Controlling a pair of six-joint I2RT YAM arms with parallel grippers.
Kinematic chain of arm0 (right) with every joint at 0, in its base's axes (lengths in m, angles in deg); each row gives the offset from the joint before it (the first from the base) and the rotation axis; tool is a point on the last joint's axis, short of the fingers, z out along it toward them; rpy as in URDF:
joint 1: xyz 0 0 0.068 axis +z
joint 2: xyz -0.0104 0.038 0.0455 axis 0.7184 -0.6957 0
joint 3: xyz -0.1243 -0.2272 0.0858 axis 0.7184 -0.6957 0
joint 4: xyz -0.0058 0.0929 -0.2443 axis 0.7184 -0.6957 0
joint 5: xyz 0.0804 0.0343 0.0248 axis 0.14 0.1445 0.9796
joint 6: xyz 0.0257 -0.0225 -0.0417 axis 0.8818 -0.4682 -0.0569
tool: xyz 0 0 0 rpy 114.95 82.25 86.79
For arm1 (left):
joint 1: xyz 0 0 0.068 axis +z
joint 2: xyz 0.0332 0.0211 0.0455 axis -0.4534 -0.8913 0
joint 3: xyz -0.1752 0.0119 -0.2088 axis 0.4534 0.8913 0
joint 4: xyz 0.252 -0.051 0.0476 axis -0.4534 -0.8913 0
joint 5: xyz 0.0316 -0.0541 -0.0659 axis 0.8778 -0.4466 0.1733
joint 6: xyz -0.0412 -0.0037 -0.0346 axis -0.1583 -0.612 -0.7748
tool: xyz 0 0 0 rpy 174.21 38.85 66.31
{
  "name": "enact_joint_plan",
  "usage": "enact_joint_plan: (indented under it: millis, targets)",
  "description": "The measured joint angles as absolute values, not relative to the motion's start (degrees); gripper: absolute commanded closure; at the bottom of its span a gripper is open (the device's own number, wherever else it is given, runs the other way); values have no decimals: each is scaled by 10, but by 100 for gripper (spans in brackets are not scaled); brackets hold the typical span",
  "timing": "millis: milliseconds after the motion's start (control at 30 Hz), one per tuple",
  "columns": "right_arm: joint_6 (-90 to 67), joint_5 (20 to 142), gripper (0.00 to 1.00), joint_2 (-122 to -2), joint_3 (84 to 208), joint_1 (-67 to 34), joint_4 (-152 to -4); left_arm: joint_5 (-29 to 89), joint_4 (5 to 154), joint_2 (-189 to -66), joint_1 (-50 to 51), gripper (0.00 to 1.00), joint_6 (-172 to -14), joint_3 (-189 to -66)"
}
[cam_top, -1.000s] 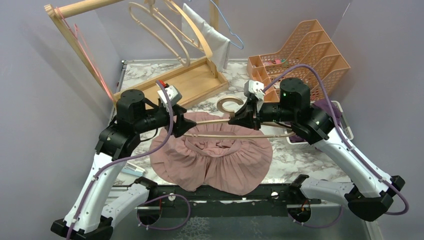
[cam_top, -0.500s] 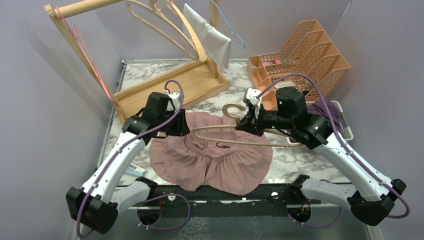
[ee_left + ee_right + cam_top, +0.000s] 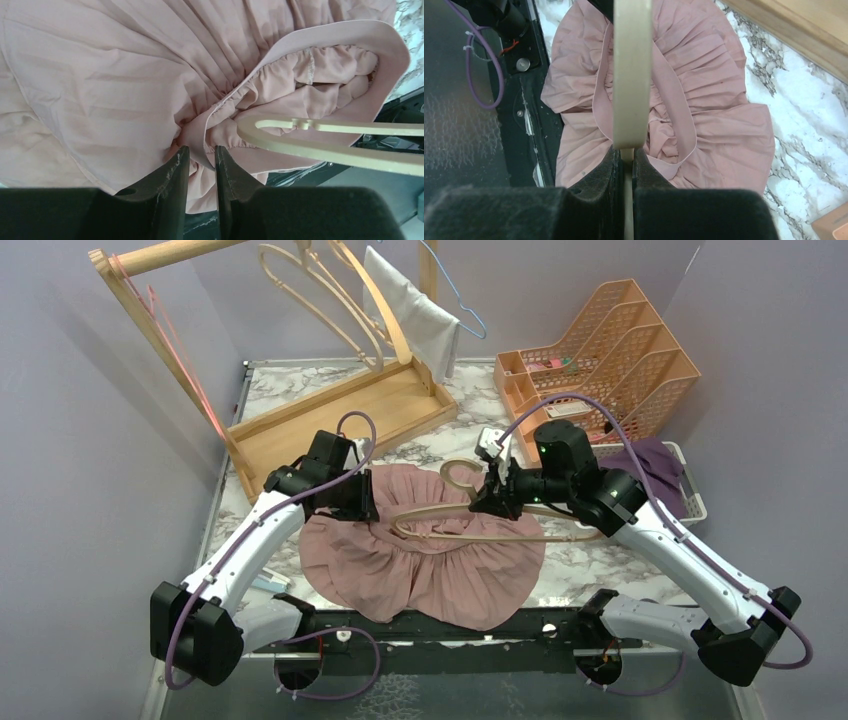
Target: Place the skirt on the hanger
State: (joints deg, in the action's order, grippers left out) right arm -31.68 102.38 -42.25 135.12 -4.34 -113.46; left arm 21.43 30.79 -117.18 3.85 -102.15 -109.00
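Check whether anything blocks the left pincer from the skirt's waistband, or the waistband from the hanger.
Nothing visible does. The left pincer is closing directly on the skirt's waistband, and the wooden hanger lies right beside it.

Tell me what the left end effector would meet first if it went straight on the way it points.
The skirt: a fold of its waistband sits between the fingertips of the left end effector, so it would press into that cloth. The hanger seems just beside that line; depth is unclear.
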Motion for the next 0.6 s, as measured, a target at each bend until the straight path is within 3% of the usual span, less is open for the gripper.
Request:
enact_joint_plan:
  millis: [167,300,600]
  targets:
    - [-317,1030,99,-426,1340,-43,-1130,214,312,-1197,38,78,-1031,-1086]
    - [-315,1034,99,-428,1333,-43,-1118,212,320,-1210,38,100,-1036,-1086]
    - [-304,1048,99,-428,1316,-43,-1090,175,321,-1186,38,100,-1034,-1089]
